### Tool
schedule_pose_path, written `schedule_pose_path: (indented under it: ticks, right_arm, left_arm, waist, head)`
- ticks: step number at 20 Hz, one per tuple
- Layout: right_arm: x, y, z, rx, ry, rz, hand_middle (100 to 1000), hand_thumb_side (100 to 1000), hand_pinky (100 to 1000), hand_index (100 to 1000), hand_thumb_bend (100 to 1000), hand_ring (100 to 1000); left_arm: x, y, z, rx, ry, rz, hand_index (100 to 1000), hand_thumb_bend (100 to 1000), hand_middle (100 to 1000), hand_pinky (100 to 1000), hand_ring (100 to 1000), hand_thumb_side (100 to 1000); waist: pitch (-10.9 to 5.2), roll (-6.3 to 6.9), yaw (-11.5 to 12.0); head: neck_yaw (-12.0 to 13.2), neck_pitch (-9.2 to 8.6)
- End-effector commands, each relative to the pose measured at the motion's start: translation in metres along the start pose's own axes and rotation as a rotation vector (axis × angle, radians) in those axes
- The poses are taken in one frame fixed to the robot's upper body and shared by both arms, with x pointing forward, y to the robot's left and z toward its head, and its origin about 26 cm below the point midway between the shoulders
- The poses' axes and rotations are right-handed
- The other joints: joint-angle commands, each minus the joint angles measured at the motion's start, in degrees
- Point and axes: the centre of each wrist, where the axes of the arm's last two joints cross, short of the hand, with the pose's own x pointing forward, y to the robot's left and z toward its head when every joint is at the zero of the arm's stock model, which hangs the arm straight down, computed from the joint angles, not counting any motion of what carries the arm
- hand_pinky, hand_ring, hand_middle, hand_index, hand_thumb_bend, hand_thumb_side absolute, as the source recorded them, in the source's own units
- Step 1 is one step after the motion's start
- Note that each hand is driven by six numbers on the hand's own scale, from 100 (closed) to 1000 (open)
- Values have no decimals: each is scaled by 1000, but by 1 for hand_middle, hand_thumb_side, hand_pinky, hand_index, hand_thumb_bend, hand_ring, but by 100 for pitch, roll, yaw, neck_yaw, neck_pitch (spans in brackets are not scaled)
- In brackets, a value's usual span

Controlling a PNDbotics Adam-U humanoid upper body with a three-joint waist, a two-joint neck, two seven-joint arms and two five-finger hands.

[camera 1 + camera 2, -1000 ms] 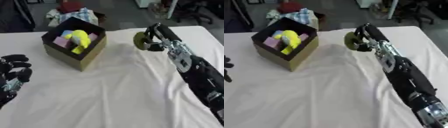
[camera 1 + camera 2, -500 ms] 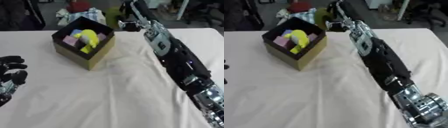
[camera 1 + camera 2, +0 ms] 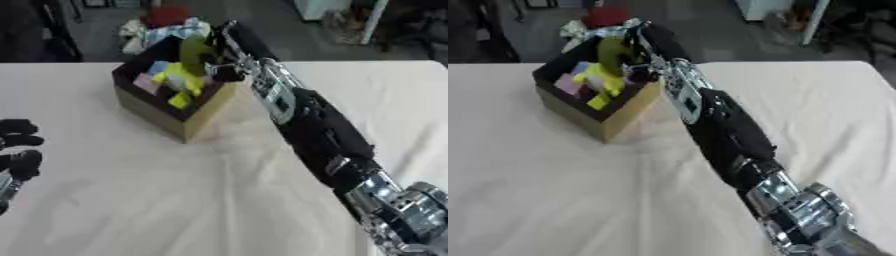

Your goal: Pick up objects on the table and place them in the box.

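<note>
A brown cardboard box [image 3: 197, 117] stands on the white tablecloth at the upper left. Inside lie a yellow piece [image 3: 179, 80], a pink one [image 3: 144, 84] and a light blue one [image 3: 157, 66]. My right arm stretches from the lower right up to the box. Its hand [image 3: 232, 55] hovers over the box's far right rim, fingers curled on an olive-green object [image 3: 610, 50] held above the box's inside. My left hand [image 3: 17, 150] hovers open at the left edge, well apart from the box.
Behind the table lies a heap of cloth with something red on top [image 3: 166, 22]. Dark floor and furniture legs show at the far right [image 3: 367, 25]. The white cloth [image 3: 131, 200] spreads in front of the box.
My right hand has carried the olive-green object left from beside the box to above its inside. The camera has shifted, moving the box in view. The left hand stays put.
</note>
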Motion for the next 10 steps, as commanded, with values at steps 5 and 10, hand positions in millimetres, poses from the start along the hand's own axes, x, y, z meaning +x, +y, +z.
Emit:
schedule_pose_path:
  ticks: [5,10]
  right_arm:
    - [11,-18,-8,-22,-75,108,904,436,797,967,411,836]
    - [22,-39,-12,-95,-144,93,880,418,786,960,351,819]
  left_arm:
    - [8,1,-4,-3,-31,-3,733,625,644,404,669,504]
    - [7,2,-3,5,-27,-5,732,625,643,404,670,504]
  waist:
    - [-25,59,5]
    - [-31,43,-76]
  head:
    - [-11,-92]
    - [35,-91]
